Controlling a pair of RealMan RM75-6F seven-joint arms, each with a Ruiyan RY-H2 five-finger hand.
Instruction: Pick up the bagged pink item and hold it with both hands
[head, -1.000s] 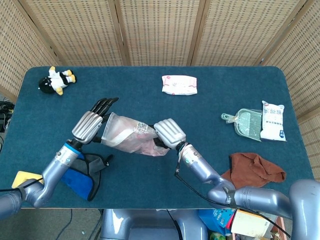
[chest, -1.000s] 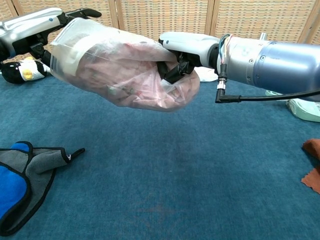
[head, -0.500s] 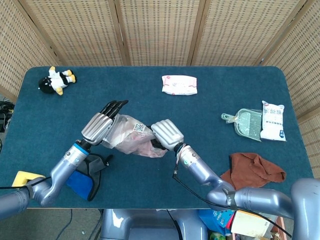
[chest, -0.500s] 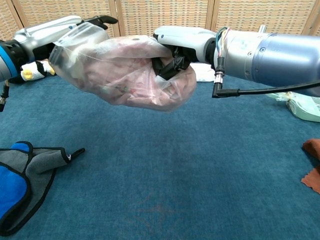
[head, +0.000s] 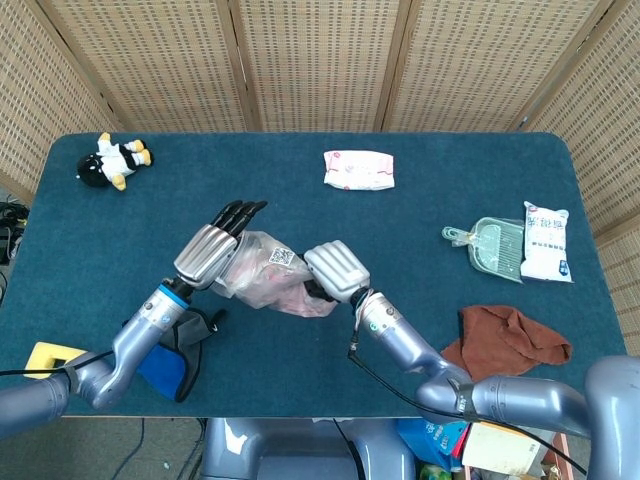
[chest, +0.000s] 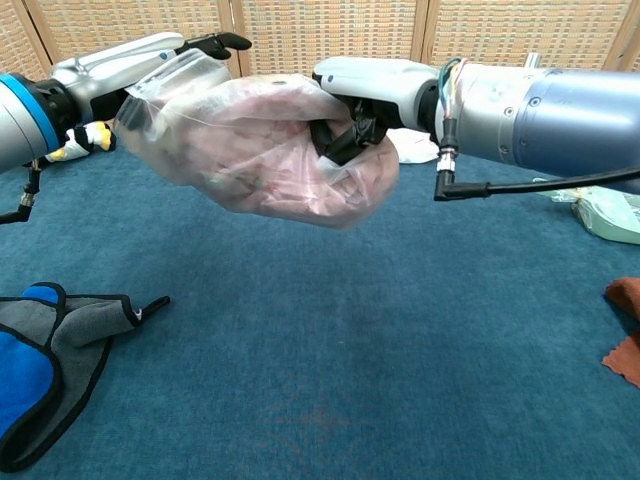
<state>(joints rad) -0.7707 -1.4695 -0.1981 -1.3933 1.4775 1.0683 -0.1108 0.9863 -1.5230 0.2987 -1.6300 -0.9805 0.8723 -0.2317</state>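
The bagged pink item (head: 268, 277), a clear plastic bag stuffed with pink material, hangs in the air above the table's near middle. My right hand (head: 336, 270) grips its right end, fingers curled into the plastic (chest: 345, 135). My left hand (head: 214, 251) lies against the bag's left end with its fingers stretched straight over the top. In the chest view the bag (chest: 250, 150) spans between the left hand (chest: 150, 55) and the right hand (chest: 370, 90). Whether the left thumb is under the bag is hidden.
A penguin plush (head: 115, 160) lies at the far left corner, a pink-white pack (head: 358, 169) at the far middle. A green dustpan (head: 490, 245), white packet (head: 545, 241) and brown cloth (head: 512, 338) sit at the right. A blue-grey pouch (chest: 50, 350) lies at the near left.
My left hand has moved right, closer to the right hand, and the bag between them has bunched up shorter. The right hand keeps its grip and has shifted only slightly.
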